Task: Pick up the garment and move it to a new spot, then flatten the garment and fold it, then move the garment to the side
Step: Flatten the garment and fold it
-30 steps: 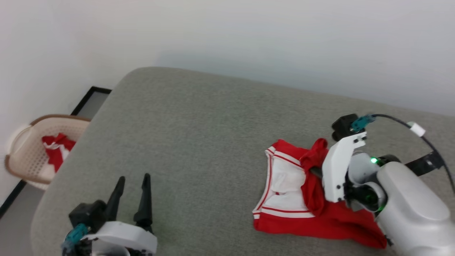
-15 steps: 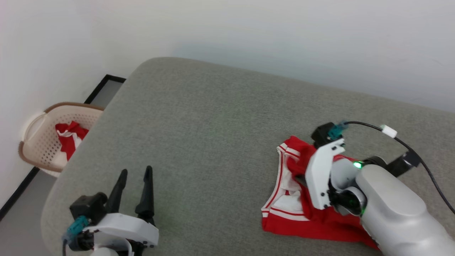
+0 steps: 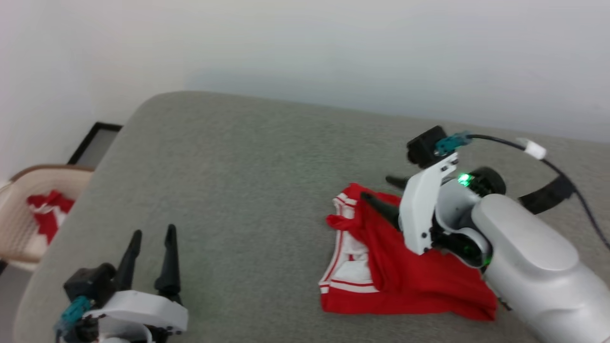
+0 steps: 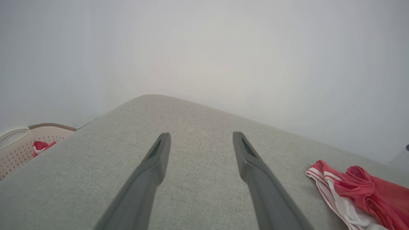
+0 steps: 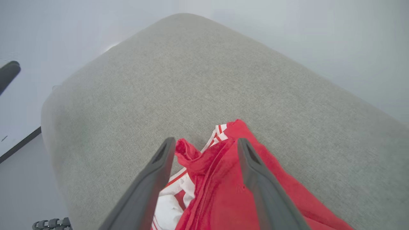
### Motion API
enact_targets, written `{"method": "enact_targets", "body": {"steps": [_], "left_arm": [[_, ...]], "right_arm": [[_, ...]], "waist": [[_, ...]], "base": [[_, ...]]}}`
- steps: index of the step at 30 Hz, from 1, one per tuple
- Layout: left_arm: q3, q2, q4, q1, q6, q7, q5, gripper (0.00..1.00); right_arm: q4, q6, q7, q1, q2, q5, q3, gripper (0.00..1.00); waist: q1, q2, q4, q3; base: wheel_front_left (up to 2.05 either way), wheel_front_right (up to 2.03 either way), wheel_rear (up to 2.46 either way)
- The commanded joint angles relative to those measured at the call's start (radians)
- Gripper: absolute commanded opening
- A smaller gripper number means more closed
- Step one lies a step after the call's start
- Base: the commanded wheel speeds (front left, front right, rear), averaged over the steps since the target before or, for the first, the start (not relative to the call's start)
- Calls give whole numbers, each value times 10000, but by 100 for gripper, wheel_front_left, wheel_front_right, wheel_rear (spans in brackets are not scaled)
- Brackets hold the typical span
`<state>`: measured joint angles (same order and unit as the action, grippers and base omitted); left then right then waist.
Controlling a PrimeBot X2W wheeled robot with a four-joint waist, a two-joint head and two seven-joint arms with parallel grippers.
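The right gripper (image 3: 376,188) is hovering spread (pinching nothing) over the crumpled garment (image 3: 405,281), having just let go of it.

A: How much of the garment (image 3: 410,281) is covered?
B: Its right-hand end lies under the right arm (image 3: 524,257); in both wrist views the bottom edge cuts it off.
A: And far left of the garment?
B: The basket (image 3: 19,228) is cropped by the head view's left edge (the red-white cloth (image 3: 45,216) in it is too small to make out). The left gripper (image 3: 154,229) loses its base at the bottom edge.
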<state>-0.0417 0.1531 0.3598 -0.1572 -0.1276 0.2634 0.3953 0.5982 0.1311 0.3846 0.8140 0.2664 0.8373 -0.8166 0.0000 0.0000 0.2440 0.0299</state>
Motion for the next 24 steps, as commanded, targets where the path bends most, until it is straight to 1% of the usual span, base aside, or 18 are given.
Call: {"method": "enact_targets", "body": {"steps": [1, 4, 6, 11, 14, 17, 18, 24], "left_arm": [[-96, 103, -87, 154, -22, 6, -108, 100], [-208, 213, -160, 249, -23, 6, -145, 100], [-266, 295, -225, 354, -24, 6, -174, 100], [-366, 417, -358, 556, -18, 7, -288, 100], [-486, 460, -424, 687, 14, 7, -268, 100], [-551, 540, -477, 859, 11, 7, -281, 100], [-551, 540, -477, 859, 11, 7, -281, 100], [-664, 666, -554, 1142, 4, 7, -293, 100]], "right_arm": [[-276, -8, -500, 111, 267, -10, -61, 100], [-694, -8, -1338, -18, 640, -147, -146, 100], [-820, -8, -1838, -225, 907, -91, -16, 100], [-1126, -8, -3151, -613, 1533, -378, 225, 100], [-1206, -8, -3829, -1013, 1765, -484, 486, 100], [-1186, -9, -4419, -1407, 2057, -648, 780, 100], [-1186, -9, -4419, -1407, 2057, -648, 780, 100], [-918, -8, -5575, -2424, 2346, -997, 1619, 100]], "waist": [[0, 0, -631, -196], [0, 0, -1032, -287], [0, 0, -1278, -350], [0, 0, -1784, -454], [0, 0, -2029, -501], [0, 0, -2200, -572], [0, 0, -2200, -572], [0, 0, -2359, -698]], "base": [[0, 0, 0], [0, 0, 0], [0, 0, 0], [0, 0, 0], [0, 0, 0], [0, 0, 0], [0, 0, 0], [0, 0, 0]]}}
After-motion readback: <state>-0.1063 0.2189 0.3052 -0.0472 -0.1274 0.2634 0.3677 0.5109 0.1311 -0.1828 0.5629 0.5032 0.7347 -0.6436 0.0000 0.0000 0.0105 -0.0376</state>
